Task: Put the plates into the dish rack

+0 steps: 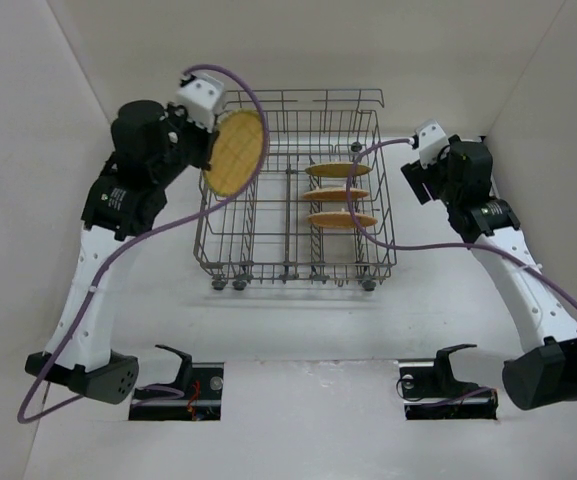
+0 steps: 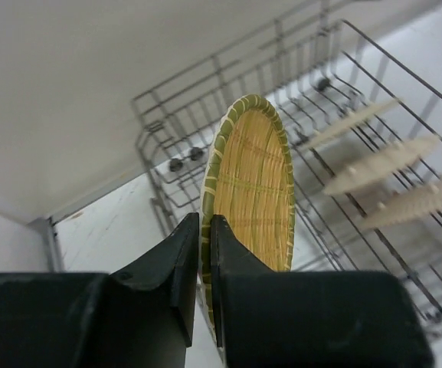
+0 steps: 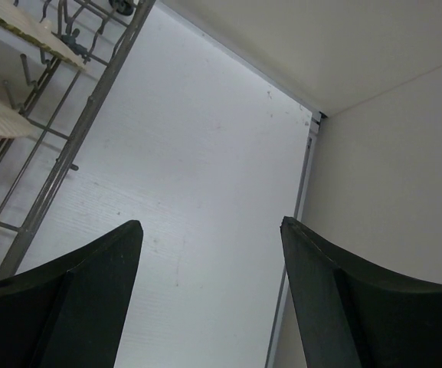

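Note:
The grey wire dish rack [image 1: 290,262] stands at the table's middle back. Three woven plates stand edge-on in its right half, one [image 1: 337,170] behind another [image 1: 341,194] behind the third [image 1: 342,219]; they also show in the left wrist view [image 2: 381,164]. My left gripper [image 2: 204,230] is shut on the rim of a fourth woven plate [image 1: 235,152], held upright over the rack's left rear corner; its green-edged face shows narrow in the middle of the left wrist view [image 2: 255,195]. My right gripper [image 3: 211,230] is open and empty, just right of the rack above bare table.
White walls close in at the left, back and right. The rack's right side wall [image 3: 75,138] lies left of my right fingers. Two black stands [image 1: 178,368] [image 1: 451,365] sit at the near edge.

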Action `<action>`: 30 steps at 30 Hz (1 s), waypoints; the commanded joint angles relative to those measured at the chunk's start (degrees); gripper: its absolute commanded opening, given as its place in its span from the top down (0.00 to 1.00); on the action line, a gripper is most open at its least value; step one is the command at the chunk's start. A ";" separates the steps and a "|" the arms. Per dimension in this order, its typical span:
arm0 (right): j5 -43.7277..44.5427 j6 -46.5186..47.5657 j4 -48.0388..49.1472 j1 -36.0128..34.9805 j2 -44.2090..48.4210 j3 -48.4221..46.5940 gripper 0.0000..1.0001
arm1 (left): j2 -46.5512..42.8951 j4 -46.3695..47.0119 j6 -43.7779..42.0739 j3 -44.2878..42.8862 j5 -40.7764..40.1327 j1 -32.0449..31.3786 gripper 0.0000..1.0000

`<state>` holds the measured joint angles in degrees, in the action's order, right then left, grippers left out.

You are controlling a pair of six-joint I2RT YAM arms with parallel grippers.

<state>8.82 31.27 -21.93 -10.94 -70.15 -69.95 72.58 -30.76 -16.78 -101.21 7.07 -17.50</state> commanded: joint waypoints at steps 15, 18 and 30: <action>-1.52 -6.04 1.72 5.27 5.20 2.98 0.22 | -1.03 -2.03 -19.51 0.74 -10.58 -33.51 1.00; -1.35 -6.83 1.63 6.06 5.29 3.51 0.22 | -1.65 -0.01 -23.03 3.29 -13.04 -37.03 1.00; -1.70 -9.21 1.98 8.70 6.08 4.91 0.23 | -2.88 11.86 -38.59 13.05 -23.06 -49.60 1.00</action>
<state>7.88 23.73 -22.09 -2.79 -65.98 -65.36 72.58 -28.38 -49.41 -88.79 -12.10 -65.56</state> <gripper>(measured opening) 0.774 0.062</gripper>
